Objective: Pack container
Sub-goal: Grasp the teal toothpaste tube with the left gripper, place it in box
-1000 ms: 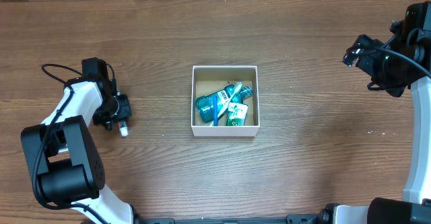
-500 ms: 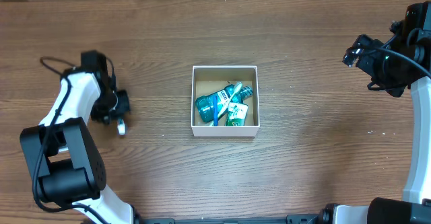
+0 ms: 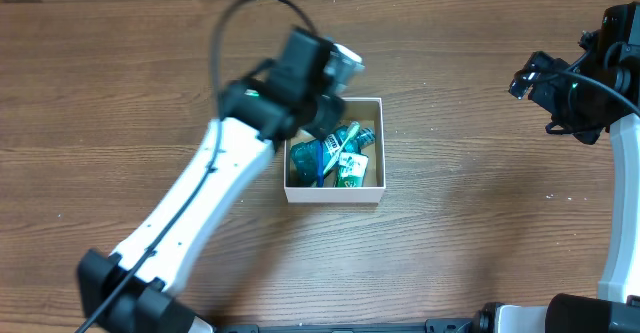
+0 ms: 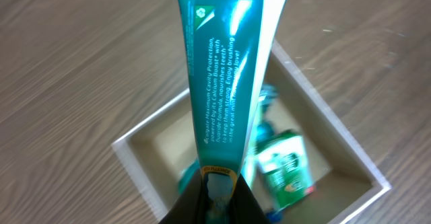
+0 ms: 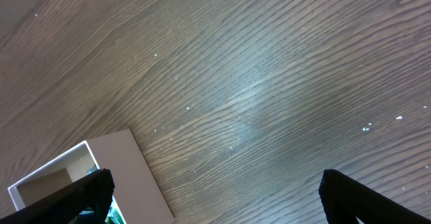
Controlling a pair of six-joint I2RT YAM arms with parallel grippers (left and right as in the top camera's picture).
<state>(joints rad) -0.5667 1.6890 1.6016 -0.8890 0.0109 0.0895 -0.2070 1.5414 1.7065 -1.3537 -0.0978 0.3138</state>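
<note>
Wooden worktop carries the container at centre; the left wrist view shows the left gripper clamping a teal toothpaste tube above it; right gripper gapes, well apart.

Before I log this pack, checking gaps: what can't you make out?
Overhead: the blurred left arm covers the box's top-left corner.
Left wrist: the tube, in the left claw, hides the box's middle.
Right wrist: the picture's edge cuts off most of the box.
</note>
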